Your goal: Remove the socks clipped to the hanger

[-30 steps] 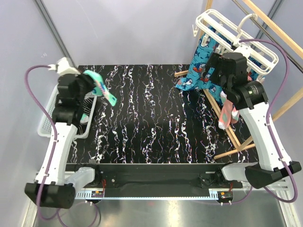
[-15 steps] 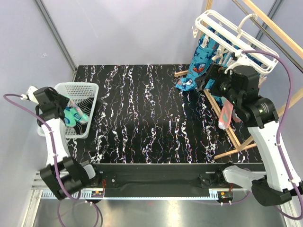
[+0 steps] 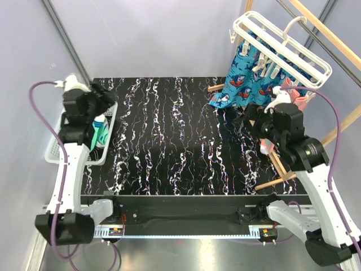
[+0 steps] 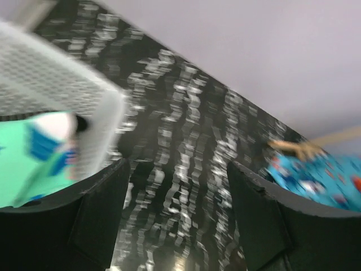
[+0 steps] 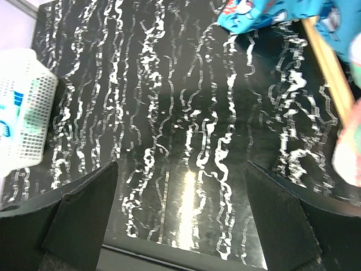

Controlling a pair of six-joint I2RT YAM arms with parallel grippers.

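A wide blue shark-print cloth hangs clipped to the white hanger [image 3: 280, 47] above the worktop's [image 3: 175, 130] far right corner. A salmon-pink sock [image 3: 265, 145] shows beside the right arm. A mint-green sock [image 3: 100, 134] lies in the white basket [image 3: 55, 149]. Left fingers [image 4: 101, 203] and right fingers [image 5: 84, 214] are spread wide and hold nothing. The cloth's print is large enough to make out.
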